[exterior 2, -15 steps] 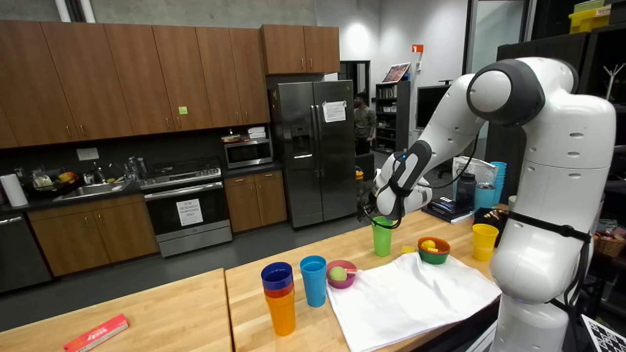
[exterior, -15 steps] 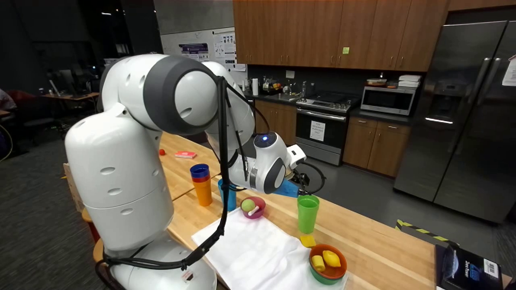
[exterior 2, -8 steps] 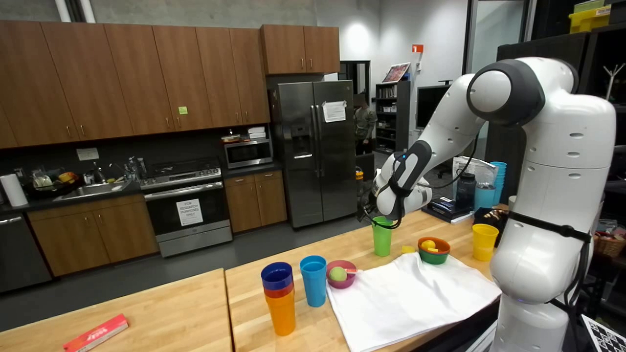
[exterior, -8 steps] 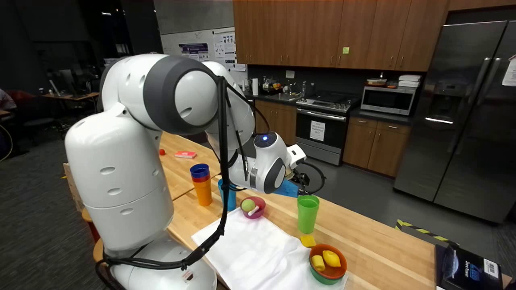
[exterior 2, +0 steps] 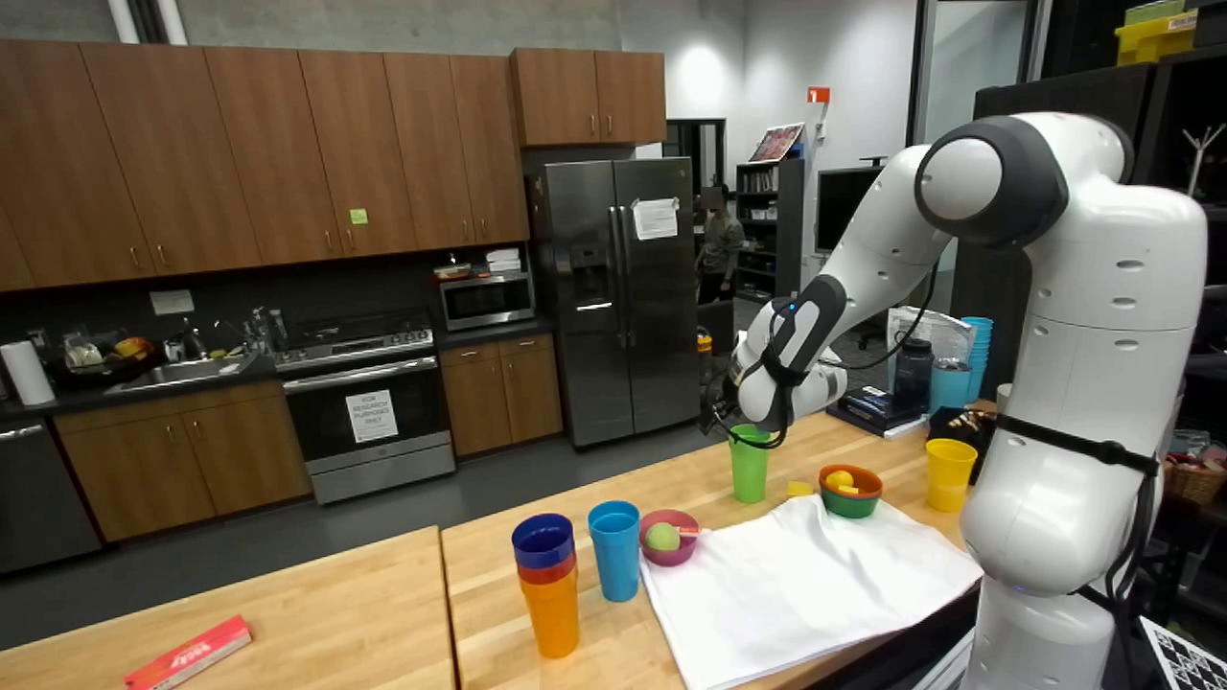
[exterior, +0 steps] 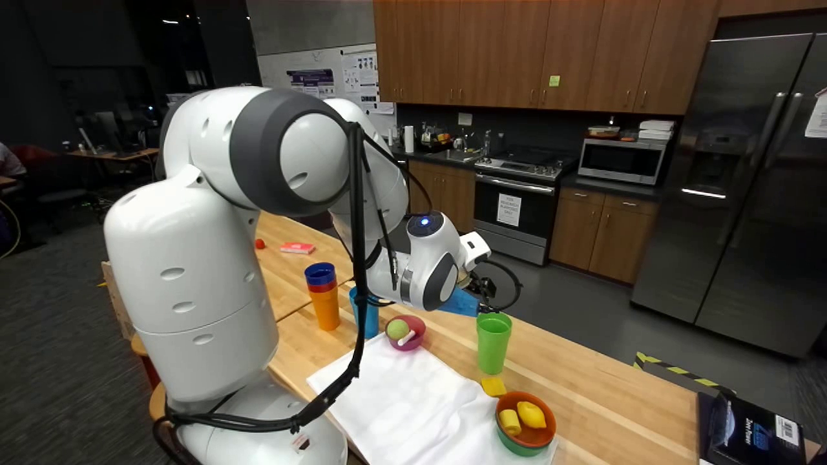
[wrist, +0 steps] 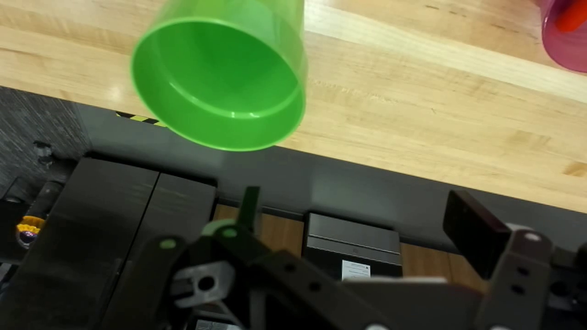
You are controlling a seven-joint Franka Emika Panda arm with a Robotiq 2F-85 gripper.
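Observation:
My gripper (wrist: 362,217) is open and empty, its two dark fingers wide apart in the wrist view. It points out past the table's far edge. In an exterior view the gripper (exterior: 486,289) is just above and behind a green cup (exterior: 493,349), which is nearest to it. The cup stands upright on the table in both exterior views (exterior 2: 749,471). In the wrist view the green cup (wrist: 220,68) shows its open mouth, apart from the fingers. A yellow sponge (exterior: 493,387) lies beside the cup. In an exterior view the fingers are mostly hidden behind the wrist (exterior 2: 767,393).
A pink bowl (exterior 2: 676,554) holds a green ball and a stick-like piece. An orange bowl (exterior: 546,423) in a green one holds yellow items. A white cloth (exterior 2: 796,585), blue cup (exterior 2: 614,556), stacked cups (exterior 2: 551,613) and yellow cup (exterior 2: 950,474) are on the table.
The arm, gripper and things on the table have not visibly moved. Only the person in the background has shifted a little.

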